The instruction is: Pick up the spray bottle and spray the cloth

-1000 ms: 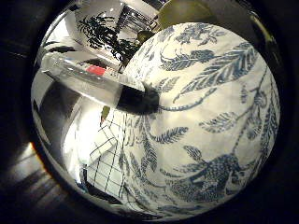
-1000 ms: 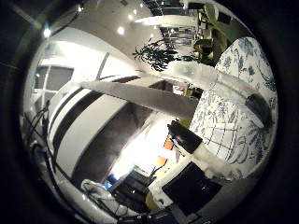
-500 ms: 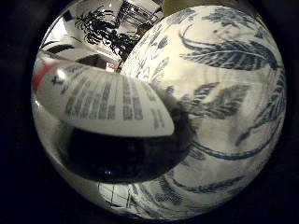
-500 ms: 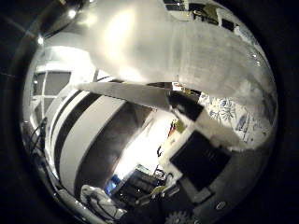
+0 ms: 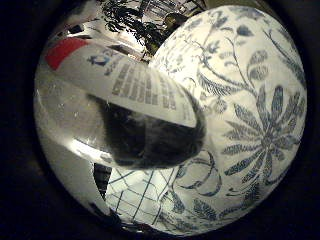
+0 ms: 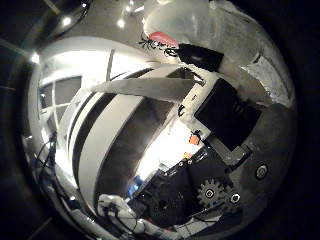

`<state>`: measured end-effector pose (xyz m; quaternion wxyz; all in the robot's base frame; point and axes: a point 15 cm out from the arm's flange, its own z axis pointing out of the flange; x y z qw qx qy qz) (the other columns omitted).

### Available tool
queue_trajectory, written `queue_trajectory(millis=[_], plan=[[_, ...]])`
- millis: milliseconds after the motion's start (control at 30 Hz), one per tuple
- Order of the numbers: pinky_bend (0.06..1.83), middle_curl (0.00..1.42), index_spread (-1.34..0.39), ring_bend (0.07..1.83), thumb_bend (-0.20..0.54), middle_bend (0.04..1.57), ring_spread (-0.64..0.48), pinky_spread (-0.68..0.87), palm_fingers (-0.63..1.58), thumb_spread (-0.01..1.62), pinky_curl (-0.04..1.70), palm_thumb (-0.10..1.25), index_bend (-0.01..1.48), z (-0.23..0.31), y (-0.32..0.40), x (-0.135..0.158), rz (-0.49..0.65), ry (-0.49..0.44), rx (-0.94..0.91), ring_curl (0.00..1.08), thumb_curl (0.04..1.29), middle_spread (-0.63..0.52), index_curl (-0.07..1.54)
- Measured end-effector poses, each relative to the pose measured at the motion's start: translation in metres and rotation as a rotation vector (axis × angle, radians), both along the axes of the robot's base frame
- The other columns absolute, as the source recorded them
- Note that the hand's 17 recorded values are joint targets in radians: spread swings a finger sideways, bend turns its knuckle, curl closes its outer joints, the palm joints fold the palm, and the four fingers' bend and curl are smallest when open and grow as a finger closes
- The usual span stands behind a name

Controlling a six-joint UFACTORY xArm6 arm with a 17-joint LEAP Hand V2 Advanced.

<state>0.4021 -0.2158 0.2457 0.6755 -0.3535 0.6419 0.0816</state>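
The spray bottle (image 5: pixel 150 100) had swelled to fill my palm's view over the floral cloth (image 5: pixel 250 100), my hand (image 6: pixel 225 110) closing around it.

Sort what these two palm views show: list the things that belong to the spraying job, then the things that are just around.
Job:
- clear plastic spray bottle with a white printed label, close to the palm
- white cloth with a blue leaf and flower print
- white and black right hand

Around:
- white checked fabric with dark lines
- dark leafy plant
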Motion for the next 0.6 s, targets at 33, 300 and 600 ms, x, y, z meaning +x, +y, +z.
queue_trajectory(millis=[33,300,600], plan=[[1.28,0.59,-0.17,1.33,-0.010,1.16,-0.16,-0.23,1.31,1.17,0.52,1.06,1.03,0.007,0.002,0.001,0.007,-0.003,0.001,0.54,0.50,-0.12,0.66],[1.30,0.59,-0.16,1.41,-0.009,1.26,-0.16,-0.18,1.24,1.19,0.65,1.07,1.13,0.077,0.018,0.005,0.210,0.035,-0.079,0.55,0.53,-0.09,0.65],[1.24,0.57,-0.16,1.43,-0.009,1.29,-0.16,-0.18,1.23,1.18,0.77,1.09,1.17,0.178,0.027,-0.018,0.532,0.255,-0.353,0.55,0.57,-0.08,0.63]])
